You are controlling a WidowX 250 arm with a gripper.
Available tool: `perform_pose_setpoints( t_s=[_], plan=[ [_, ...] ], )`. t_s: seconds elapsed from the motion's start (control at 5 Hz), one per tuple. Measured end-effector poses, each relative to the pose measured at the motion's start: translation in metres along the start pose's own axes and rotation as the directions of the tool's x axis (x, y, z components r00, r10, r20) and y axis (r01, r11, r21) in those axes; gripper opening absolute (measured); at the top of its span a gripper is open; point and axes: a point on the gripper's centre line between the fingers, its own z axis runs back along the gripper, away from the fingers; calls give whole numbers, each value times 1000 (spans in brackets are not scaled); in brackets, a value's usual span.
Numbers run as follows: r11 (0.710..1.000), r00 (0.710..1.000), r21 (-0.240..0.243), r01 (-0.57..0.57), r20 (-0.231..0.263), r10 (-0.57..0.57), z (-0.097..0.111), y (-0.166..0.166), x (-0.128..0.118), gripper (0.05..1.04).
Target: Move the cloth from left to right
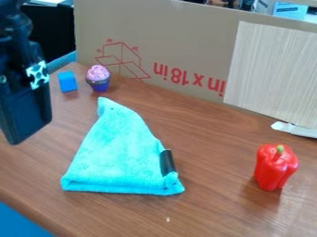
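Lies on the wood-grain desk point(210, 203), left of centre, as a turquoise cloth point(117, 152), to the right of the black gripper point(25, 111) and apart from it. Spreads wide at the near edge, narrows to a far peak, with a black patch point(167, 162) on the right side. Comes in at the upper left as a black arm point(14, 28), then hangs down along the left edge. Cannot tell whether wide or narrow at the gripper. Beyond the cloth, sits as a toy cupcake point(98, 77) beside a blue block point(67, 81); well to the right, stands as a red bell pepper point(274, 167).
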Motion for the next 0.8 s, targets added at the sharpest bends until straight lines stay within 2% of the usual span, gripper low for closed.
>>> perform_pose_setpoints(
  t_s=[0.2,0.4,0.6,0.8],
  plan=[
    [1000,1000,9,3,-6,-3,-6,1,-1,1001],
    [993,999,121,12,-31,-8,-57,24,9,1001],
    [988,995,128,87,-49,-82,-102,49,8,1001],
    [989,992,78,124,-26,-122,-138,79,13,1001]
  ],
)
